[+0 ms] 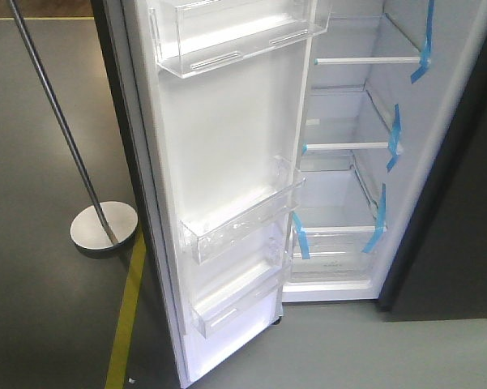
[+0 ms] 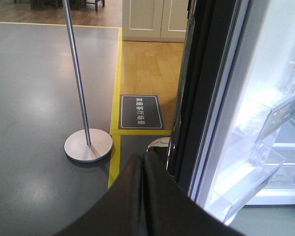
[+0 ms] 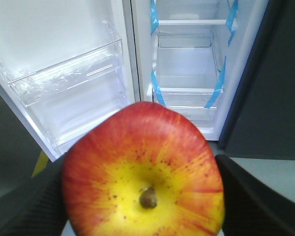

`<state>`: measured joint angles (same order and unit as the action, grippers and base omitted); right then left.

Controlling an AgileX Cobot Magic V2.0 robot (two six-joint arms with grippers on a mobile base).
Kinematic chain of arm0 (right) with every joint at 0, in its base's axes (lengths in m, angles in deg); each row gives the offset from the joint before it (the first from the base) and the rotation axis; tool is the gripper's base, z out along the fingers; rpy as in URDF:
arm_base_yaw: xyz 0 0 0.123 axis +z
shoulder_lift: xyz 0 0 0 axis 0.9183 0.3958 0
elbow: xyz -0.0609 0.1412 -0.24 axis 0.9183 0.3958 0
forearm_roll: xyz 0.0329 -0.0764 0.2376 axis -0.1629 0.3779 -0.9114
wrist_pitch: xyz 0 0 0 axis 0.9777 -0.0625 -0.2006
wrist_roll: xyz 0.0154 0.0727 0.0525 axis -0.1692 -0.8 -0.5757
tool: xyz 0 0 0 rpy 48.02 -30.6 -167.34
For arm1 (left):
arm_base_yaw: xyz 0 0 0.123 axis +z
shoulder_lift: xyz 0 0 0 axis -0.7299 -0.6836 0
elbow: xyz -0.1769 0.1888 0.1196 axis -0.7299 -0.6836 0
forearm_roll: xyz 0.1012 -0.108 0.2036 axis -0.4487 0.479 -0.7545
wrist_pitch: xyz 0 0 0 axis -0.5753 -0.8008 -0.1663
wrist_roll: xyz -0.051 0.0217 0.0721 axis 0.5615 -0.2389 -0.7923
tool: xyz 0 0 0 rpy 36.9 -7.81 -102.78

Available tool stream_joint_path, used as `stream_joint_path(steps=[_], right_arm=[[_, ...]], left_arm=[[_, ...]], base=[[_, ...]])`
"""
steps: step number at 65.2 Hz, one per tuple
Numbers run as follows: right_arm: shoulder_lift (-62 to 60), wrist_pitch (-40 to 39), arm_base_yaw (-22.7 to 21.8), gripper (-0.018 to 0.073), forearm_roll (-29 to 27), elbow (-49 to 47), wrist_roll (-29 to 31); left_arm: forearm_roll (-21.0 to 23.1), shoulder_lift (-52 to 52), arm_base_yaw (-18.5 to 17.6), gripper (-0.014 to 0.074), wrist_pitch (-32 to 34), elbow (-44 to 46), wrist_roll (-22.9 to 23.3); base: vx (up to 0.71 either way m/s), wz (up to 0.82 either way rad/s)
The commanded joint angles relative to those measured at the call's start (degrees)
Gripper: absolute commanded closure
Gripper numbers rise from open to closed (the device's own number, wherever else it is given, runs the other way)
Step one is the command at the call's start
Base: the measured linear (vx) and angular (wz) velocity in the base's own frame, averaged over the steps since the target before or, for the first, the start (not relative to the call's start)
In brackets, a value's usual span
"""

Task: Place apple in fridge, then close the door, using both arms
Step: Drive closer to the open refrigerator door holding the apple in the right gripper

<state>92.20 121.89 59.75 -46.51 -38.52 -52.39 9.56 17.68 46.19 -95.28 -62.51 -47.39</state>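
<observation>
While the door (image 1: 227, 162) stands wide open, I see a pole stand (image 1: 104, 225) on the grey floor at far left, its round base just beside a yellow line (image 1: 126, 316). On the left wrist view my left gripper (image 2: 143, 164) has its two dark fingers (image 2: 127, 196) pressed together with nothing between them, near the door's dark outer edge. The door's white inner face carries clear bins (image 1: 243, 215). Right of it the fridge (image 1: 348, 267) shows white shelves (image 1: 352, 147) with blue tape (image 1: 378, 219) at their ends. On the right wrist view my right gripper (image 3: 143, 196) clamps the apple (image 3: 145, 162) between dark fingers (image 3: 257, 196), stem end toward the camera, outside the fridge and facing its lower shelves. A plain dark door (image 1: 462, 203) stands at far right.
</observation>
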Motion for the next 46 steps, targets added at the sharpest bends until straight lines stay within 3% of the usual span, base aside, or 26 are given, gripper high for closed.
stream_joint_path(steps=[1,46], right_arm=[[0.3,-4.0,-0.2,0.0474,-1.0,-1.6,0.1],[0.3,-4.0,-0.2,0.0474,-1.0,-1.6,0.1]], left_arm=[[0.2,0.8,0.0,0.0601,4.2,-1.1,0.4],[0.2,0.8,0.0,0.0601,4.2,-1.1,0.4]], base=[[0.05,0.00],[0.06,0.00]])
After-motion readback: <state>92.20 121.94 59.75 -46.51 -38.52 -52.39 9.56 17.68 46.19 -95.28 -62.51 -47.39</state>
